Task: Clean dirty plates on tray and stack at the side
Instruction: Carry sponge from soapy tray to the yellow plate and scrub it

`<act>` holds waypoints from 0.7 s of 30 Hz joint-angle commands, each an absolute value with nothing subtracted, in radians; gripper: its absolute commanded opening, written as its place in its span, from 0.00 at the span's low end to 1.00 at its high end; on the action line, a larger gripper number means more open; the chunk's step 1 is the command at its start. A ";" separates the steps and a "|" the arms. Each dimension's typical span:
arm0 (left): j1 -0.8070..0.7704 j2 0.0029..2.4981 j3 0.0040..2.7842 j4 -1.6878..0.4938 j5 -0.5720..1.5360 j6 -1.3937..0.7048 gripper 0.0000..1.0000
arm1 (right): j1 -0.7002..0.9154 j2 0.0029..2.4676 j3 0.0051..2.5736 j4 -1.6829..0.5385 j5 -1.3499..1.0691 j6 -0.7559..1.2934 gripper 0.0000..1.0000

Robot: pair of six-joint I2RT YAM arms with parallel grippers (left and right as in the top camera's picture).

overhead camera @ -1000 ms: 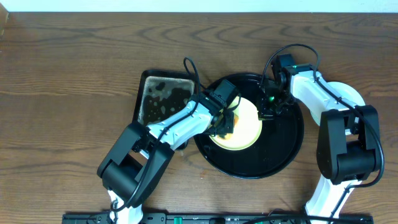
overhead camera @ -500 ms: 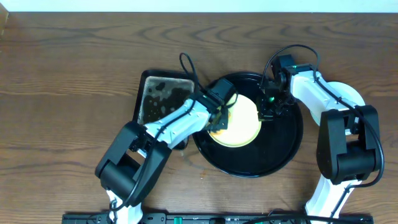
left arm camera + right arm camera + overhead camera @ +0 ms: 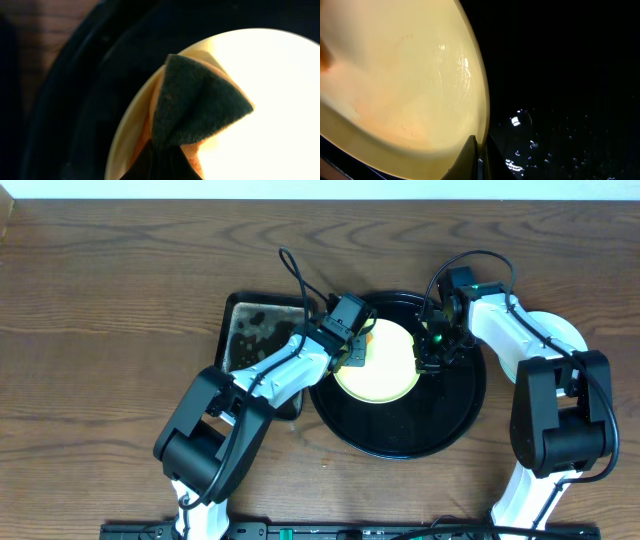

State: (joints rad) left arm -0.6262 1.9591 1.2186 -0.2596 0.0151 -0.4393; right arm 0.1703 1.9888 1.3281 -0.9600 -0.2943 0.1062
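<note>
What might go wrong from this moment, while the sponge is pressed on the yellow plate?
1. The right gripper pinches only the thin rim of the pale yellow plate. Sponge pressure may make the plate slip out of it.
2. The left gripper holds the sponge close to the plate's left edge, so a stroke outward may run off the rim.
3. Droplets show on the black tray; the plate may slide there.
</note>
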 commanded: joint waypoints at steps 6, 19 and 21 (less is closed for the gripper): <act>-0.646 1.979 1.210 -0.237 0.213 -0.331 0.08 | 0.176 1.969 1.327 -0.982 -0.098 0.219 0.01; -0.592 1.839 1.210 -0.318 0.167 -0.222 0.08 | 0.176 1.969 1.327 -1.048 0.142 0.355 0.01; -0.574 1.792 1.210 -0.336 0.168 -0.222 0.08 | 0.176 1.969 1.327 -1.047 0.142 0.356 0.01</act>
